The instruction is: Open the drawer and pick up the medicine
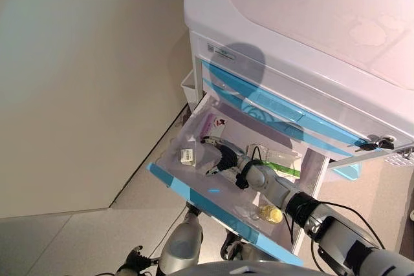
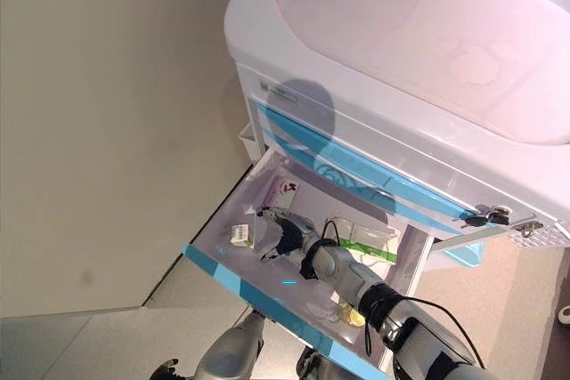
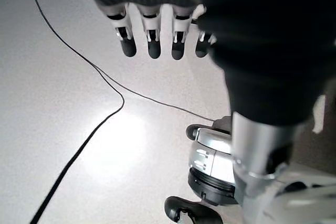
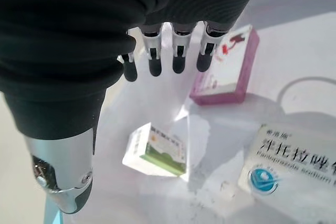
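Observation:
The cart's second drawer (image 1: 213,206), with a blue front, stands pulled out. Inside it lie a small green-and-white medicine box (image 4: 157,151), a pink box (image 4: 226,72) and a white box with blue print (image 4: 294,166). My right hand (image 1: 223,158) reaches into the drawer, open, its straight fingers (image 4: 178,51) hovering between the pink box and the small box (image 1: 188,155) and holding nothing. A small yellow vial (image 1: 270,213) lies near the drawer's front right. My left hand (image 1: 132,263) hangs low by the floor, open, with straight fingers (image 3: 152,40).
The white cart (image 1: 310,24) has a shut blue drawer (image 1: 278,105) above the open one and keys (image 1: 375,143) in a lock at its right. A beige wall (image 1: 84,82) stands close on the left. A green-and-white packet (image 1: 283,159) lies at the drawer's back right.

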Motion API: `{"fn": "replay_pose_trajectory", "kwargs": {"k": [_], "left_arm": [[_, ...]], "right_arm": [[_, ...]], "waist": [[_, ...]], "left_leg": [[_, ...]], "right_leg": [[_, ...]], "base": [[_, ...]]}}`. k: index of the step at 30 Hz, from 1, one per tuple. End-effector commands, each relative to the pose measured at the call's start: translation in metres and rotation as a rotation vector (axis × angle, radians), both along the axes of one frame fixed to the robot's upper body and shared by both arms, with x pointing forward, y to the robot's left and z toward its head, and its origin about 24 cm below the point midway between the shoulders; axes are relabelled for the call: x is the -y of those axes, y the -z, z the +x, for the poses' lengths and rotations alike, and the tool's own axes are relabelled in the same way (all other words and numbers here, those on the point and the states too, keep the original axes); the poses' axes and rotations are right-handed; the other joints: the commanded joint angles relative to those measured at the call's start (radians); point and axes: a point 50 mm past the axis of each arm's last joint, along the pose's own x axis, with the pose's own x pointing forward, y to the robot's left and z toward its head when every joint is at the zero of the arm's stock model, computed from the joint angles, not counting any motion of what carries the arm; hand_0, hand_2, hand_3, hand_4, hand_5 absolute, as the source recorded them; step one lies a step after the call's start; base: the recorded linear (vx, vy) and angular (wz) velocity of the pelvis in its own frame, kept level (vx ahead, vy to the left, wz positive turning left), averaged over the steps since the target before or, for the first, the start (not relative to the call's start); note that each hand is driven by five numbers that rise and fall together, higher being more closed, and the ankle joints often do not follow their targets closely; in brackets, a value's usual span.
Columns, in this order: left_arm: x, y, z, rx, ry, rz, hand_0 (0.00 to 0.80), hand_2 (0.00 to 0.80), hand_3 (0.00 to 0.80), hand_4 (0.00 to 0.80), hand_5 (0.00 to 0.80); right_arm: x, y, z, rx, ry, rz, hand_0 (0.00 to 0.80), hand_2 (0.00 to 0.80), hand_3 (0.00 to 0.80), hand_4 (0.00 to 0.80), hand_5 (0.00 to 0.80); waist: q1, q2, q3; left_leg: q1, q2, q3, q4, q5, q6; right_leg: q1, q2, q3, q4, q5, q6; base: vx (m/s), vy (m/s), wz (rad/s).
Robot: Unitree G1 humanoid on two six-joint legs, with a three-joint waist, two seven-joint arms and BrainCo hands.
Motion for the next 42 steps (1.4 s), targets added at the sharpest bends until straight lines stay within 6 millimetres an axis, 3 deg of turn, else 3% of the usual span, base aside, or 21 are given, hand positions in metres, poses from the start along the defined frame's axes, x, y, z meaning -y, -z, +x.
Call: {"fn": "replay_pose_trajectory", "kwargs": {"k": [1,16,42], "left_arm": [[-0.003,0.001,-0.001,-0.021,-0.041,0.031,0.0,0.0,0.0,0.0,0.0],[-0.002,-0.001,0.007,-0.004,-0.024,0.053,0.0,0.0,0.0,0.0,0.0],[-0.005,-0.002,0.012,0.001,-0.053,0.082,0.0,0.0,0.0,0.0,0.0]], "right_arm": [[-0.021,-0.022,0.005,0.096,-0.056,0.057,0.0,0.0,0.0,0.0,0.0],[-0.038,-0.013,0.009,0.057,-0.009,0.042,0.0,0.0,0.0,0.0,0.0],[-0.048,-0.017,0.013,0.083,0.044,0.084,0.0,0.0,0.0,0.0,0.0]], "waist": [[0.011,-0.009,0.016],[0.042,0.015,0.034],[0.038,0.022,0.044]], "left_leg": [[-0.007,-0.058,0.03,-0.009,0.002,0.042],[-0.024,-0.075,0.024,0.0,-0.002,0.049],[-0.028,-0.089,0.05,-0.003,-0.012,0.068]], "right_leg": [[-0.03,-0.051,0.009,-0.059,0.14,0.078],[-0.035,-0.069,0.001,-0.057,0.143,0.083],[-0.051,-0.088,0.027,-0.053,0.155,0.093]], "base": [[0.017,-0.001,0.04],[0.007,0.013,0.03],[0.004,0.017,0.0]]}}
